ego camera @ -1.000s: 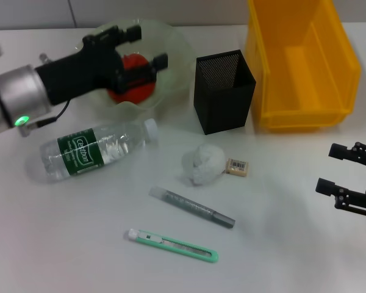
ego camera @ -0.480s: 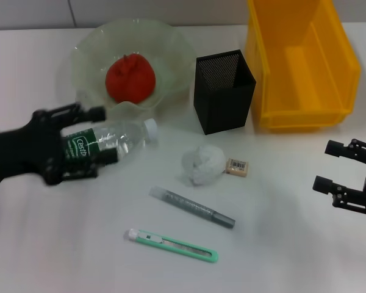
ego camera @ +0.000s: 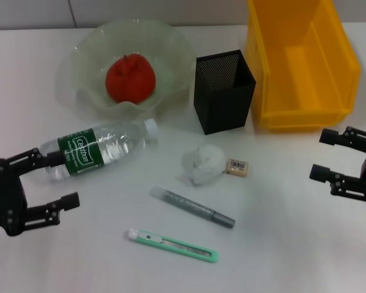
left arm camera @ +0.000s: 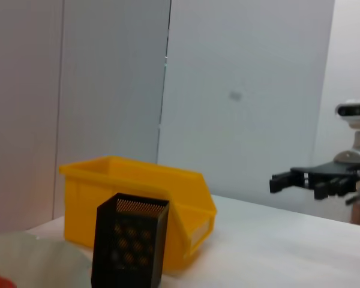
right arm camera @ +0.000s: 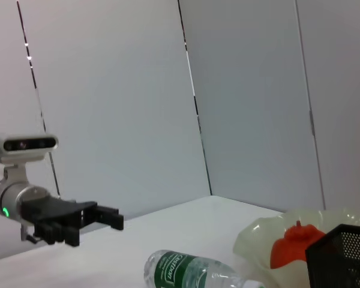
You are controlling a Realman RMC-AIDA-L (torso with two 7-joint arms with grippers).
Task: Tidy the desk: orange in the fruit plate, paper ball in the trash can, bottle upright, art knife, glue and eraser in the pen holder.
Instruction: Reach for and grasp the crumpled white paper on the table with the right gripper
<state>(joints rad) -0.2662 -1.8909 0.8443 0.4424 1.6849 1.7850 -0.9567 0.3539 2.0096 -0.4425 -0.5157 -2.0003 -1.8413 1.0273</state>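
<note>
The orange (ego camera: 130, 77) lies in the pale green fruit plate (ego camera: 79, 55) at the back left. A clear bottle (ego camera: 97, 149) with a green label lies on its side in front of the plate. A white paper ball (ego camera: 202, 165), a small eraser (ego camera: 237, 167), a grey glue stick (ego camera: 192, 207) and a green art knife (ego camera: 174, 245) lie mid-table. The black mesh pen holder (ego camera: 224, 91) stands beside the yellow bin (ego camera: 302, 67). My left gripper (ego camera: 56, 180) is open and empty at the front left, by the bottle's base. My right gripper (ego camera: 322, 155) is open and empty at the right.
The yellow bin stands at the back right and is empty. In the right wrist view the bottle (right arm camera: 192, 271), orange (right arm camera: 291, 249) and left gripper (right arm camera: 108, 219) show; in the left wrist view the pen holder (left arm camera: 129, 249), bin (left arm camera: 132, 186) and right gripper (left arm camera: 288, 179) show.
My left gripper has drawn back toward the front left, past the bottle. My right gripper has moved slightly up and inward.
</note>
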